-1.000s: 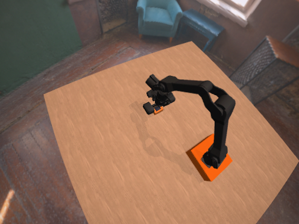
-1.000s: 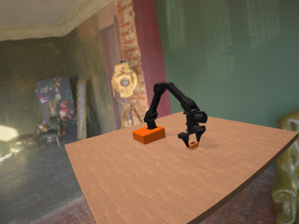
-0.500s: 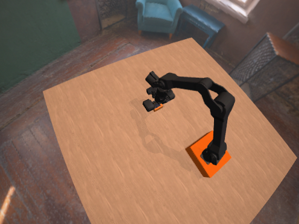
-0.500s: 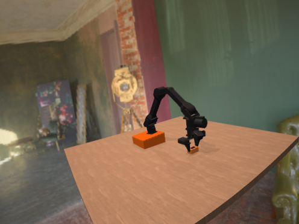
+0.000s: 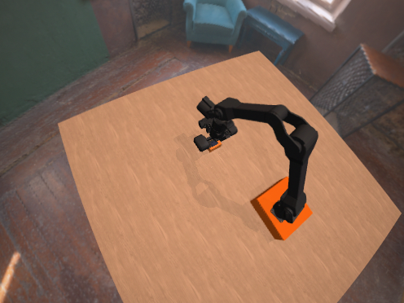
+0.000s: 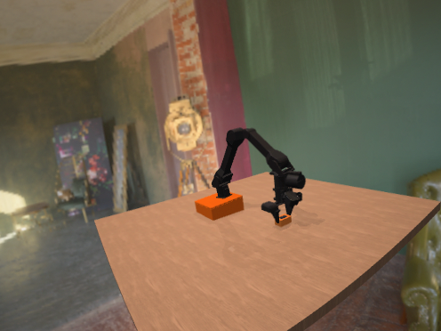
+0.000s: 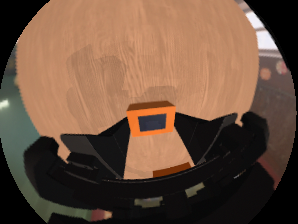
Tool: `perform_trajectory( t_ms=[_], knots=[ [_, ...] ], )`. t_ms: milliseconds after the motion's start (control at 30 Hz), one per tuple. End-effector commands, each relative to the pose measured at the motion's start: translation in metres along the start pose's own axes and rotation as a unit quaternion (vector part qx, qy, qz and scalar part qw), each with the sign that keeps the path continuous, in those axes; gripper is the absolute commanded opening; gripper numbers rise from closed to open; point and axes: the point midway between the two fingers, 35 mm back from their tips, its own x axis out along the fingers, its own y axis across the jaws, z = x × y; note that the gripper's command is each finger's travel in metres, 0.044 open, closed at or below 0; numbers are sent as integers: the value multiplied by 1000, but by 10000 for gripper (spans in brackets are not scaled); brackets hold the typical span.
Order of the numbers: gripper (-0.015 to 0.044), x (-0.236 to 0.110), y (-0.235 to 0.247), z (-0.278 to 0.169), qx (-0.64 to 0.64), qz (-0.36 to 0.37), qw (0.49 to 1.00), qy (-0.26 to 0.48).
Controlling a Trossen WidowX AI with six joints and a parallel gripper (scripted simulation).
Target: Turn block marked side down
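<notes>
A small orange block [image 5: 215,145] [image 6: 284,219] [image 7: 152,123] rests on the wooden table [image 5: 142,195] [image 6: 222,267] [image 7: 133,36]. Its dark blue marked side faces up, as the wrist view shows. My gripper [image 5: 209,142] [image 6: 280,213] [image 7: 150,116] is down at the table with one finger on each side of the block and is shut on it. The black arm reaches from its orange base [image 5: 281,213] [image 6: 219,205] over to the block.
The table's edges lie far from the block on all sides. A blue armchair [image 5: 213,18] and a blue bench [image 5: 270,28] stand on the floor beyond the table. A wire cage [image 5: 358,85] stands at the right.
</notes>
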Motion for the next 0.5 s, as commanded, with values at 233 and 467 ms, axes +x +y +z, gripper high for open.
perform_trajectory(
  t_ms=[233,467],
  knots=[
    [0,-25,1,5,1,3,1000,-14],
    [0,-19,2,8,-1,3,998,-60]
  ],
)
